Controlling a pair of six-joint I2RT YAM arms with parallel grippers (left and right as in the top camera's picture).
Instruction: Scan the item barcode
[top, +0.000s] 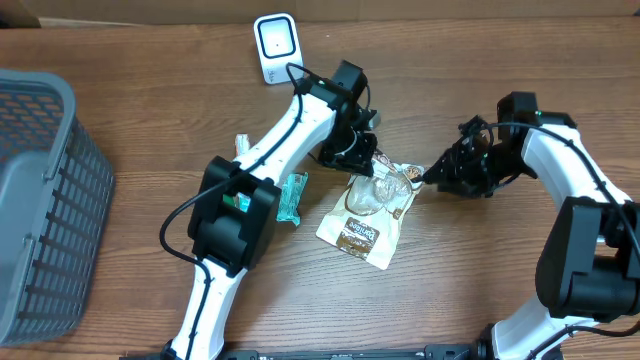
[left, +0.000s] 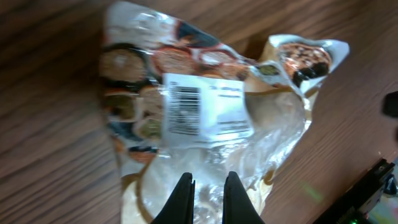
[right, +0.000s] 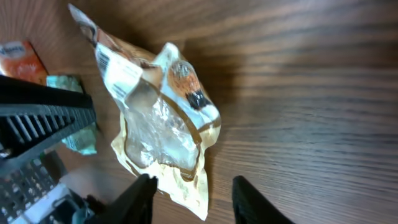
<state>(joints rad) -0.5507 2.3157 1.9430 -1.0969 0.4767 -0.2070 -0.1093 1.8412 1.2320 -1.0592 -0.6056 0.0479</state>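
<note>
– At the left gripper (left: 209, 182), what is the jaw condition?
– Pressed together, empty, just above the snack bag (top: 365, 215). Its white barcode label (left: 205, 112) faces the left wrist camera.
– And the right gripper (right: 194, 183)?
– Fingers spread, one either side of the bag's near corner. Contact cannot be confirmed.
– Bag location?
– Mostly flat on the table (top: 480, 290) between both arms, upper end near the left gripper. Well apart at the far edge stands the scanner (top: 275, 45), with the basket (top: 40, 130) far left.

A mock shop checkout: a wooden surface (top: 480, 290), a grey basket (top: 40, 200) far left of the white scanner (top: 274, 45), and a snack pouch (top: 368, 225) in front of it.
</note>
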